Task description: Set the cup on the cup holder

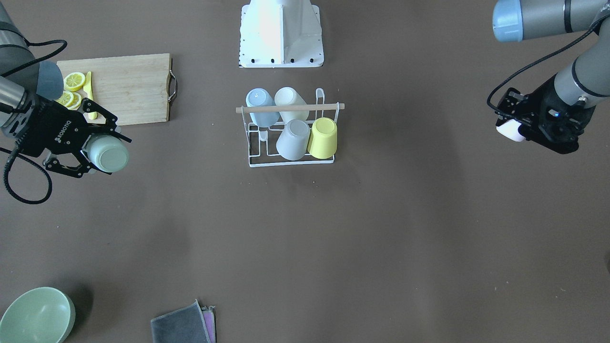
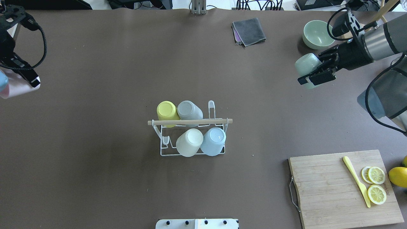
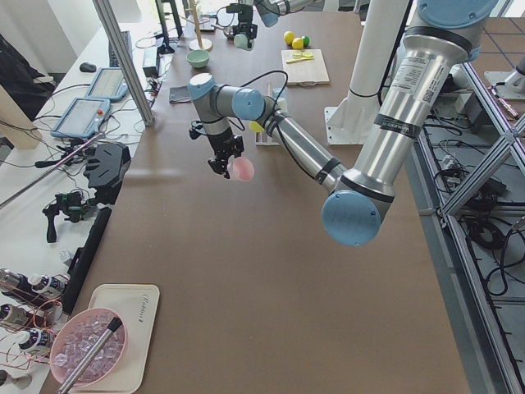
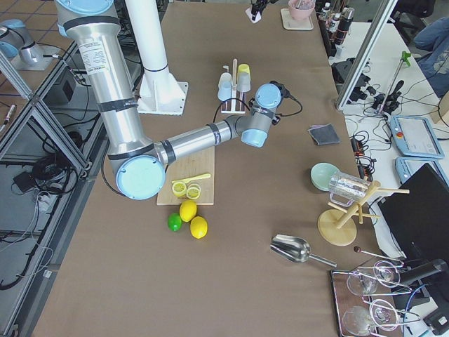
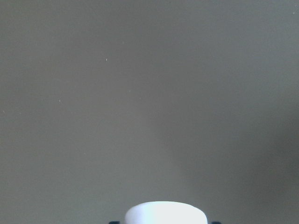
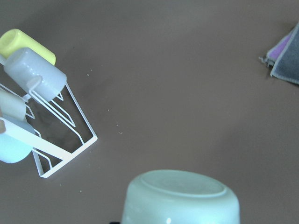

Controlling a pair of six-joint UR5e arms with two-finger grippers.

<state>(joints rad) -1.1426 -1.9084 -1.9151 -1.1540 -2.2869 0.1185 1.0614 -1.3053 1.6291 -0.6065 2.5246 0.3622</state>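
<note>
The cup holder [image 2: 165, 154], a white wire rack with a wooden rod handle [image 2: 189, 121], stands mid-table. It carries a yellow cup [image 2: 167, 110], a grey cup [image 2: 188, 110], a cream cup [image 2: 190, 142] and a blue cup [image 2: 213, 141], all upside down on prongs. My right gripper [image 2: 313, 73] is shut on a pale green cup [image 2: 304, 64], held above the table far to the rack's right; the cup's base fills the bottom of the right wrist view [image 6: 182, 198]. My left gripper [image 2: 24, 83] is shut on a pale pink cup [image 2: 14, 90] at the far left, which also shows in the left wrist view [image 5: 164, 213].
A wooden cutting board [image 2: 330, 190] with lemon slices [image 2: 376, 184] and a yellow knife [image 2: 356, 181] lies near right. A green bowl [image 2: 315, 34] and a folded grey cloth [image 2: 248, 31] lie at the far side. The robot base [image 1: 281, 33] stands in front of the rack.
</note>
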